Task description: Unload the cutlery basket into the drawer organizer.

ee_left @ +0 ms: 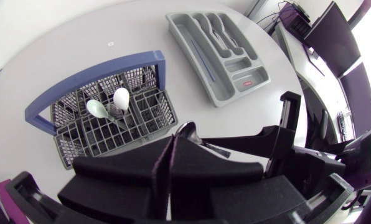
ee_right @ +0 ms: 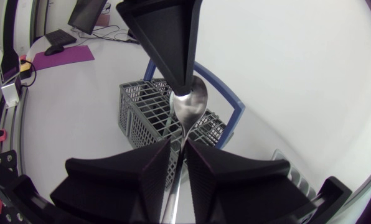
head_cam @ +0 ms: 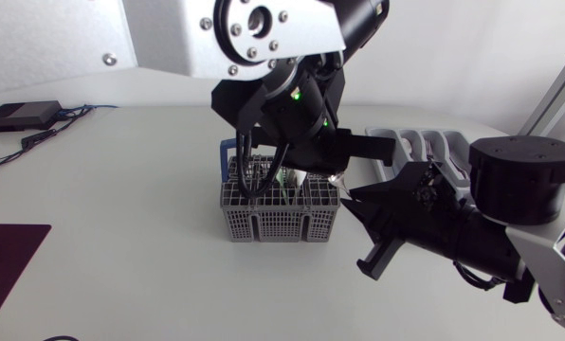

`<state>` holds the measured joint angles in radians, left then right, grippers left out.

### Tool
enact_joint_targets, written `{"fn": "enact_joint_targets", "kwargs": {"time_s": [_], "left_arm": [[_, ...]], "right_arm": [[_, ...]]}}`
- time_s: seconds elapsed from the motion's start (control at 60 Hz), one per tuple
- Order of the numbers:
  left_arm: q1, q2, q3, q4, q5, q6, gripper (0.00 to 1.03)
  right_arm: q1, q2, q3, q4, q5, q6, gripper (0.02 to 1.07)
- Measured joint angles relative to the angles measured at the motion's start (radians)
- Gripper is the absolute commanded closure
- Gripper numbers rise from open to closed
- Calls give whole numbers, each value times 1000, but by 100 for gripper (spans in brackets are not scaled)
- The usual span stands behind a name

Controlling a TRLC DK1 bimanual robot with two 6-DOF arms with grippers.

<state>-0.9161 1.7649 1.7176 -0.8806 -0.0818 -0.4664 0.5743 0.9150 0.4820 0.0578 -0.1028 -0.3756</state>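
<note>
Right wrist view, unlike the arm-blocked head view, shows the steel spoon [ee_right: 188, 106] above the grey mesh cutlery basket [ee_right: 142, 115]: left tool [ee_right: 185, 87] pinches its bowl; right tool [ee_right: 178, 149] apparently clamps its handle. A grey plastic drawer organizer [ee_left: 238, 64] lies nearby.

— From where is the worktop [head_cam: 121, 218] viewed?
— From a fixed camera overhead, faced downward; the left arm [head_cam: 264, 38] is caught very near the lens.
— And from the wrists?
— The cutlery basket [ee_left: 111, 127] is looked down on steeply from the left wrist, and seen slantwise from the right. It and the spoon [ee_right: 190, 102] are shared at close range.
</note>
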Motion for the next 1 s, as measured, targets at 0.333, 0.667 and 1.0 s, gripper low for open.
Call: {"fn": "enact_joint_targets", "kwargs": {"time_s": [0.333, 0.667, 1.0], "left_arm": [[0, 0, 0, -5, 3, -1, 92], [6, 0, 0, -12, 19, -4, 68], [66, -2, 31, -4, 21, -3, 12]], "right_arm": [[-9, 0, 3, -2, 3, 2, 101], [-13, 0, 14, -34, -4, 8, 101], [-15, -53, 15, -163, -86, -30, 101]]}}
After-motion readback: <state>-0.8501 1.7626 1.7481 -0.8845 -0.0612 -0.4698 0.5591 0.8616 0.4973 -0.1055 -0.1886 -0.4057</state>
